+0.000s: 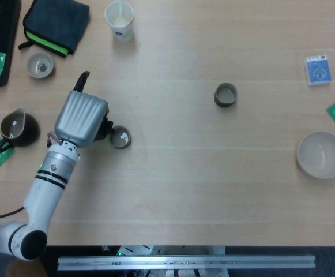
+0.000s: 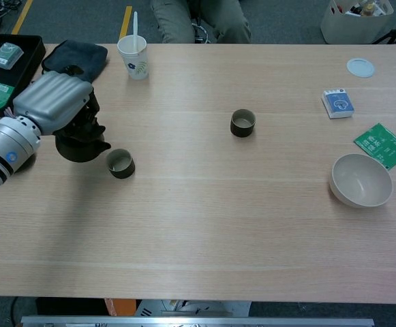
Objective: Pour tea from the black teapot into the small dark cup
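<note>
Teapot in position, pour not yet begun

Your left hand (image 2: pixel 53 102) grips the black teapot (image 2: pixel 80 141), its spout just beside the small dark cup (image 2: pixel 120 163) on the table's (image 2: pixel 204 225) left side. The pot looks roughly level, so the tilt and pour remain. Your right hand is out of view.

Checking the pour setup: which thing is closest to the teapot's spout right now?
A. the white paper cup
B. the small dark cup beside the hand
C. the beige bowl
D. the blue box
B: the teapot, held by the left robot hand, has its spout right beside the cup.
</note>
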You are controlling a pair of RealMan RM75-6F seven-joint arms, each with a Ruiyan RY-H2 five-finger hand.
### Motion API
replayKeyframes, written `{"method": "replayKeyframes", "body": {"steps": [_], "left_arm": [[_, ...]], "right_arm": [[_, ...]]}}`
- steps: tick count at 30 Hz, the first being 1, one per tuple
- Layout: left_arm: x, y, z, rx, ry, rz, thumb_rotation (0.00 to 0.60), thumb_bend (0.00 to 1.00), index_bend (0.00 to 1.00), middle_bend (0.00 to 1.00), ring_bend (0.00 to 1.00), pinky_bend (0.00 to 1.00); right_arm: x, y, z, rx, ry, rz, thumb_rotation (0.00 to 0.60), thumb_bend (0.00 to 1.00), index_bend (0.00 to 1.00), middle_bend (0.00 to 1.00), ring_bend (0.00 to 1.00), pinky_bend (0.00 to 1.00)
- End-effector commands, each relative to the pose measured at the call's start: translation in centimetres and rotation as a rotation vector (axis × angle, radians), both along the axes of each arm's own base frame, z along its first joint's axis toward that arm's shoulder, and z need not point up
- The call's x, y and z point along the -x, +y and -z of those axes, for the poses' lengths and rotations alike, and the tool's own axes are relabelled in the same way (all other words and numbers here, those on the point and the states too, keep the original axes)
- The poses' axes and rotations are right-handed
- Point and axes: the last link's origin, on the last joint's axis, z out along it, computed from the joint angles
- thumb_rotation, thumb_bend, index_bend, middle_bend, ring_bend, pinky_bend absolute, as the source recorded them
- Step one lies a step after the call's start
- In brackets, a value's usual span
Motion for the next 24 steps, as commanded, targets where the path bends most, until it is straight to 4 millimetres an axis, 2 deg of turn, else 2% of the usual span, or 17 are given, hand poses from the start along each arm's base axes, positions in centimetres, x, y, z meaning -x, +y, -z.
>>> {"method": "replayKeyframes", "body": {"steps": [1,10,24], "left_arm": [[-0.1,-0.2,0.3,-0.005,0.006,0.015,0.52,0.34,0.91,1.0,0.9,0.11],[-0.4,-0.5,1.0,-0.001,-0.007,0.021,0.588,0.34,0.91,1.0,0.9,0.11],[-0.4,-0.6,1.6,0.0,0.006,0.032,0.592,0.34,0.91,1.0,0.9,0.11]], "right_arm": [[0.1,0.0,0.0,0.0,0.001,0.001,0.6,0.21,0.26,0.3,0.21,0.31],[0.2,0.0,-0.1,0.001,0.0,0.004,0.6,0.21,0.26,0.3,0.21,0.31],[0.4,0.0,-0.2,0.003,-0.001,0.008,0.6,0.21,0.26,0.3,0.21,0.31]]}}
